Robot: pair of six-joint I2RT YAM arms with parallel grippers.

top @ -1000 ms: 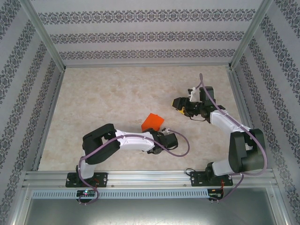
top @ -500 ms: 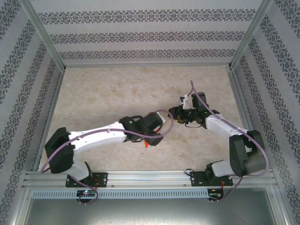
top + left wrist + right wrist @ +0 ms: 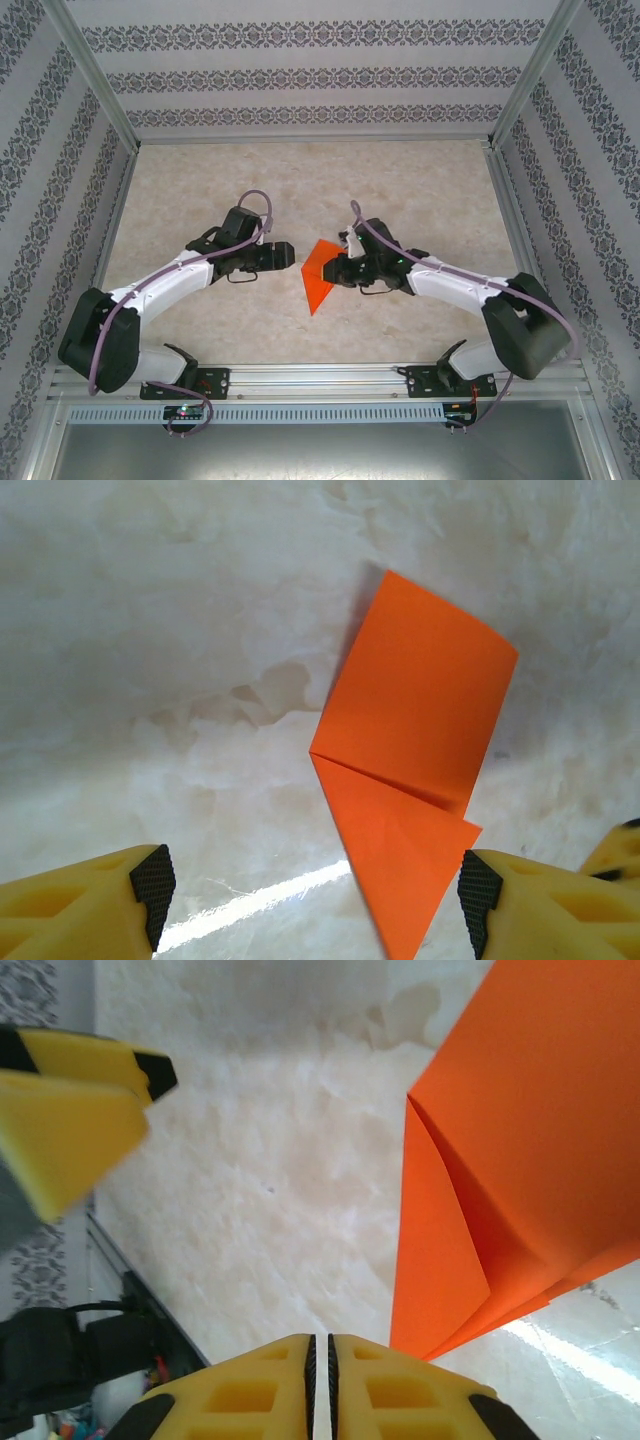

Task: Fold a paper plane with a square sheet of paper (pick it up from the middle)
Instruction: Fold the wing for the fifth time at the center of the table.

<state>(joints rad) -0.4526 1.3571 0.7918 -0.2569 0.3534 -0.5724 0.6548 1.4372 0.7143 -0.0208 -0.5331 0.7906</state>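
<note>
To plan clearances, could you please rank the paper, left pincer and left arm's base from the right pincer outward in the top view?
1. Folded orange paper, beside right pincer.
2. Left pincer, left of paper.
3. Left arm's base, near-left.

The 2 arms are built alike: the left arm and the right arm each have smooth white shell links set between bulky black joint housings. A thin purple cable runs along each arm (in loose loops rather than clipped flat), and each arm has a black base plate. The left gripper has 2 yellow fingers tipped with black ribbed pads. The right gripper has the same yellow fingers, moulded with square recesses, and the same black ribbed inner faces.
</note>
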